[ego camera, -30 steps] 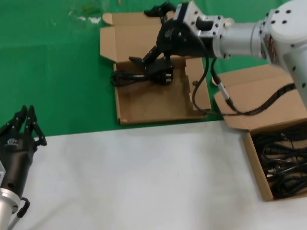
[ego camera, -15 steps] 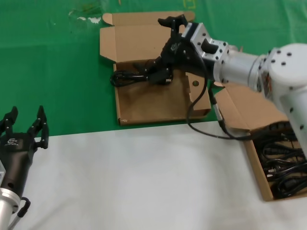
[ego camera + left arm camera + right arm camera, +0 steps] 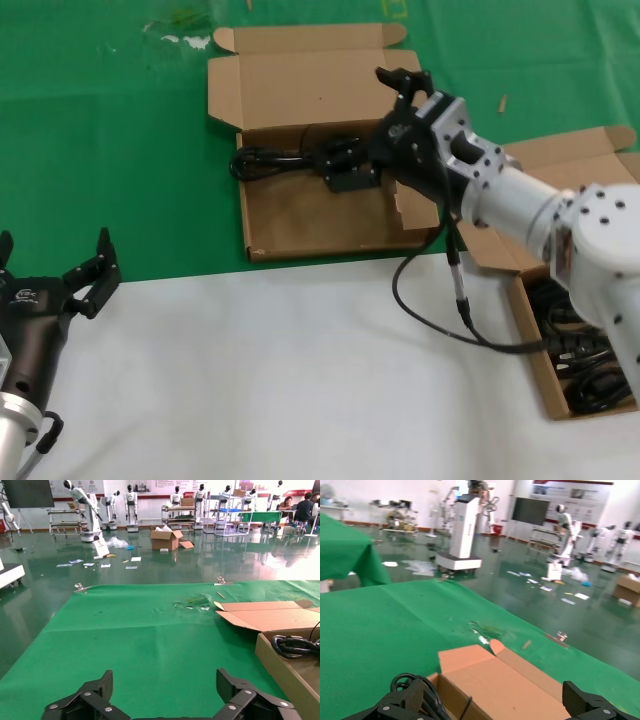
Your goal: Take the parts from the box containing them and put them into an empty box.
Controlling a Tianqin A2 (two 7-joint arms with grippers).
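Black fingers of the right gripper (image 3: 375, 130) are spread wide at centre top of the head view, holding nothing. A cord bundle (image 3: 300, 163) lies just left of them, stretched left-right along the back of the partitioned box (image 3: 330, 215). More cords (image 3: 585, 350) fill the plain box (image 3: 545, 370) at lower right. The left gripper (image 3: 60, 275), also spread and empty, waits at lower left.

- The empty box (image 3: 300, 215), a shallow brown cardboard mailer, lies open on the green cloth with its lid flap (image 3: 290, 90) folded back flat on the far side.
- One of the parts (image 3: 300, 160), a black coiled power cord with a chunky plug, lies along its far edge, the coil spilling over the left wall.
- The box containing them (image 3: 535, 350) sits at the right, more black cords (image 3: 590, 360) heaped inside.
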